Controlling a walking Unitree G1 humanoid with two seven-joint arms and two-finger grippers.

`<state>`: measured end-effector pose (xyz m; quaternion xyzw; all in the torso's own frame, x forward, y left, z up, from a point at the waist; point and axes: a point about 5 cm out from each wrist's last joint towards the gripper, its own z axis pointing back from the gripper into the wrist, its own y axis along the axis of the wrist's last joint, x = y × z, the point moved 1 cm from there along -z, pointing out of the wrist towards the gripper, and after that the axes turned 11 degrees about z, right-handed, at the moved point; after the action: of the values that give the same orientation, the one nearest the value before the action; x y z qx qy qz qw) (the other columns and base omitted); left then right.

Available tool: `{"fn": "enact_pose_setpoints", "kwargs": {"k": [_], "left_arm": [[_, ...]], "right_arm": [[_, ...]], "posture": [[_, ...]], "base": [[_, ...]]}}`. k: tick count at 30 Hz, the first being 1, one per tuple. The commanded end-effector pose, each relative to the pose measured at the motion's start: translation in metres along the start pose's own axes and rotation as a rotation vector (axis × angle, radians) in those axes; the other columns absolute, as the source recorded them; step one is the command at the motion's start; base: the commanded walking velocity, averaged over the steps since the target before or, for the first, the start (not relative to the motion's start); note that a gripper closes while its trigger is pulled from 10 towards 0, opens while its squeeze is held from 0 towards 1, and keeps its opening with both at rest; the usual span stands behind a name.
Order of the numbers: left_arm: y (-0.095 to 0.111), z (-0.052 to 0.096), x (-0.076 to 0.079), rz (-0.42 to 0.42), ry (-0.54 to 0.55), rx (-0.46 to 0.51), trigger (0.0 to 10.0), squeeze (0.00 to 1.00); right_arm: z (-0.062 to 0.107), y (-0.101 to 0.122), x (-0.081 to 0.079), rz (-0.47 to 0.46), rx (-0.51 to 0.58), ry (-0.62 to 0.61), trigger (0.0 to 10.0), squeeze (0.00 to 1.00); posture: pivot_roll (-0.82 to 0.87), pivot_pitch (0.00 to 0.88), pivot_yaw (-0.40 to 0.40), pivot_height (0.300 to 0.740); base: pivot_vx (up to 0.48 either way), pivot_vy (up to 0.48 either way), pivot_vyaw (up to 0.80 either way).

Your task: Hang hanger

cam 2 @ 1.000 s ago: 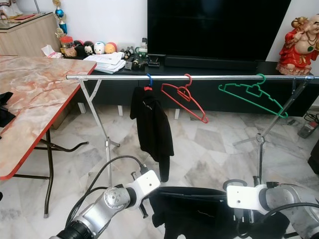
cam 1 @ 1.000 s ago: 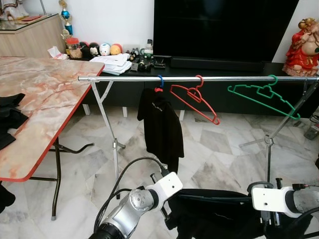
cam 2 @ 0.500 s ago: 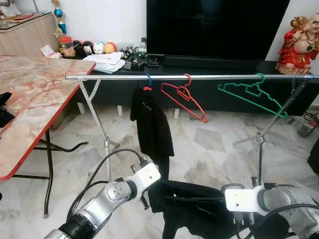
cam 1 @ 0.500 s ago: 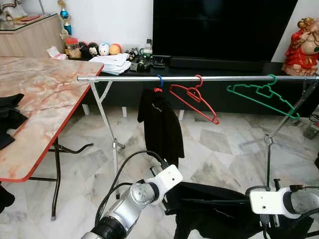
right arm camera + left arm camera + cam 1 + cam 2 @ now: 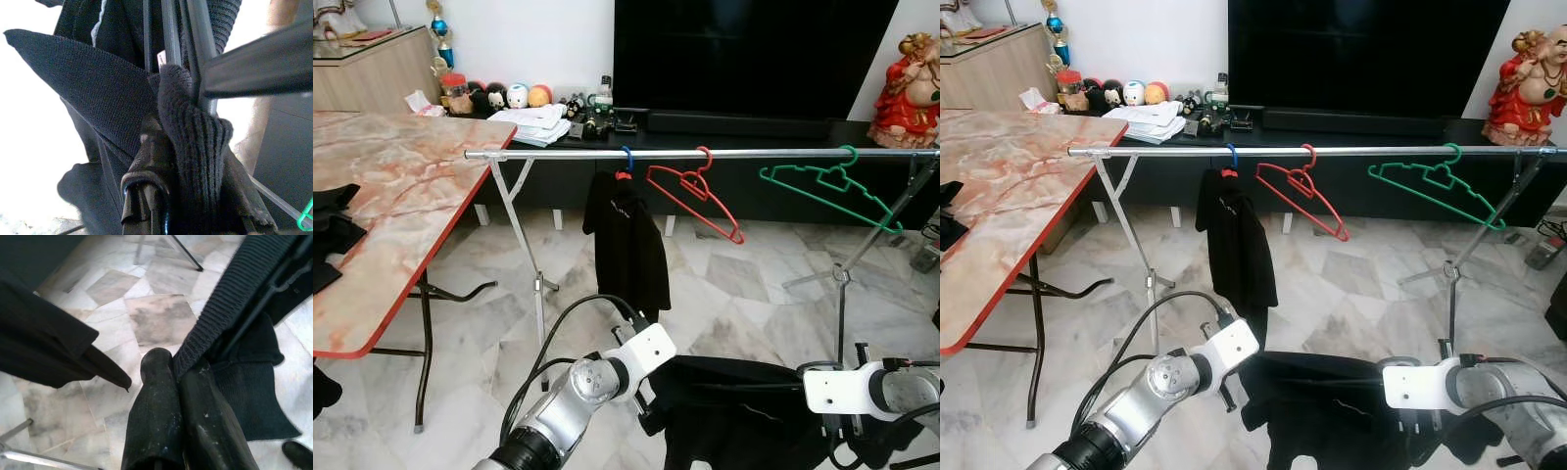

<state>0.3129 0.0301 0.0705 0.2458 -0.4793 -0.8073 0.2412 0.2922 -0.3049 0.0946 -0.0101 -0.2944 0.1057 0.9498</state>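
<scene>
Table [image 5: 382, 196] at left, rail [image 5: 705, 154] ahead with three hangers, shirt [image 5: 628, 245] on leftmost, television [image 5: 754, 54] behind

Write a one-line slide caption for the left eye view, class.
Both grippers hold a black garment low before a rail carrying a black top, a red hanger and a green hanger.

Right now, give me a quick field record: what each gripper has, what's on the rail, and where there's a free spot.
left gripper: fingers shut on black garment
right gripper: fingers shut on the same garment and its hanger
rail: hung black top, red hanger, green hanger
free spot: bare rail between red and green hangers
</scene>
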Motion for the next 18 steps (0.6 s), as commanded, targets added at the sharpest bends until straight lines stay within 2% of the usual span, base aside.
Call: {"fn": "enact_pose_setpoints", "kwargs": {"k": [1,3,4,7,9,11,15,16,17,18], "left_arm": [[-0.035,0.03,-0.046,0.021,0.149,-0.155,0.0,0.0],[-0.03,0.03,-0.045,0.036,0.137,-0.133,0.0,0.0],[-0.011,0.03,-0.041,0.095,0.094,-0.056,0.0,0.0],[-0.001,0.032,-0.037,0.112,0.046,-0.02,0.0,0.0],[0.009,0.036,-0.031,0.073,-0.036,-0.012,0.0,0.0],[0.015,0.04,-0.025,0.052,-0.095,0.001,0.0,0.0],[0.021,0.042,-0.019,0.067,-0.134,0.022,0.0,0.0],[0.024,0.043,-0.014,0.064,-0.166,0.024,0.0,0.0],[0.027,0.043,-0.01,0.059,-0.186,0.027,0.0,0.0],[0.027,0.043,-0.01,0.059,-0.186,0.027,0.0,0.0]], "right_arm": [[0.016,-0.061,-0.036,-0.11,-0.322,0.156,0.0,0.0],[0.013,-0.058,-0.036,-0.118,-0.316,0.147,0.0,0.0],[0.005,-0.049,-0.034,-0.131,-0.313,0.119,0.0,0.0],[-0.002,-0.042,-0.031,-0.17,-0.297,0.083,0.0,0.0],[-0.012,-0.03,-0.022,-0.264,-0.275,-0.015,0.0,0.0],[-0.021,-0.016,-0.013,-0.411,-0.207,-0.092,0.0,0.0],[-0.027,-0.004,-0.01,-0.404,-0.178,-0.104,0.0,0.0],[-0.033,0.008,-0.003,-0.47,-0.12,-0.14,0.0,0.0],[-0.037,0.025,0.008,-0.589,-0.016,-0.184,0.0,0.0],[-0.037,0.025,0.008,-0.589,-0.016,-0.184,0.0,0.0]], "posture": [[-0.03,0.0,-0.017,0.74],[-0.03,0.0,-0.017,0.74],[-0.03,0.0,-0.017,0.74],[-0.02,0.0,-0.015,0.74],[-0.02,0.0,-0.015,0.74],[-0.02,0.0,-0.013,0.74],[-0.02,0.0,-0.013,0.74],[-0.01,0.0,-0.012,0.74],[-0.01,0.0,-0.009,0.74],[-0.01,0.0,-0.009,0.74]], "base": [[0.0,0.0,0.0],[0.0,0.0,0.0],[0.0,0.0,0.0],[0.0,0.0,0.0],[0.0,0.0,0.0],[0.0,0.0,0.0],[0.0,0.0,0.0],[0.0,0.0,0.0],[0.0,0.0,0.0],[0.0,0.0,0.0]]}}
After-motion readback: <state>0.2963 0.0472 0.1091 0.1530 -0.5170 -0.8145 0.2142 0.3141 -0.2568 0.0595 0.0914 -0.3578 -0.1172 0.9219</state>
